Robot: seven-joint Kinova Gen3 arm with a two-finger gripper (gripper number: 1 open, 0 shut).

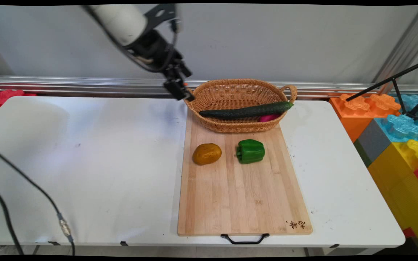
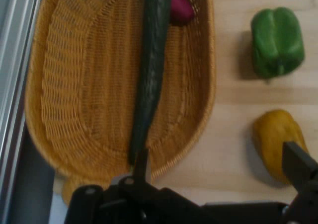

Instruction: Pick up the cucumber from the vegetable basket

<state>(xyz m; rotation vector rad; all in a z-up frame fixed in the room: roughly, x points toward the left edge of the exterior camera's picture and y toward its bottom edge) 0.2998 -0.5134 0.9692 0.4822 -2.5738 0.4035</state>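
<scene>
A: We are starting at the black two-finger gripper (image 1: 180, 91). Where is it standing?

B: We are seeing it hanging above the left end of the oval woven wicker basket (image 1: 227, 93), by the rim, holding nothing. In the hand view the two fingers are standing well apart: one fingertip (image 2: 142, 165) is showing over the basket's near end, the other (image 2: 299, 165) over the board beside the potato.

A: What is lying in the basket?

B: A long dark green cucumber (image 1: 247, 110) is lying lengthwise in it, its right end resting up on the rim near the handle. A pink object (image 1: 269, 117) is lying partly hidden under the cucumber's right end; we cannot tell what it is.

A: What is the basket sitting on?

B: It is sitting on the far end of a rectangular light wooden cutting board (image 1: 241, 195) with a black handle on its near edge. On the board, just in front of the basket, a brownish-yellow potato (image 1: 207, 153) is lying to the left and a green bell pepper (image 1: 250, 151) to the right, apart from each other.

A: And beyond the board?

B: The board is lying on the white table (image 1: 85, 163). Large coloured toy building blocks (image 1: 394, 137) are standing past the table's right end, and black cables (image 1: 31, 203) are crossing the picture's near left.
</scene>
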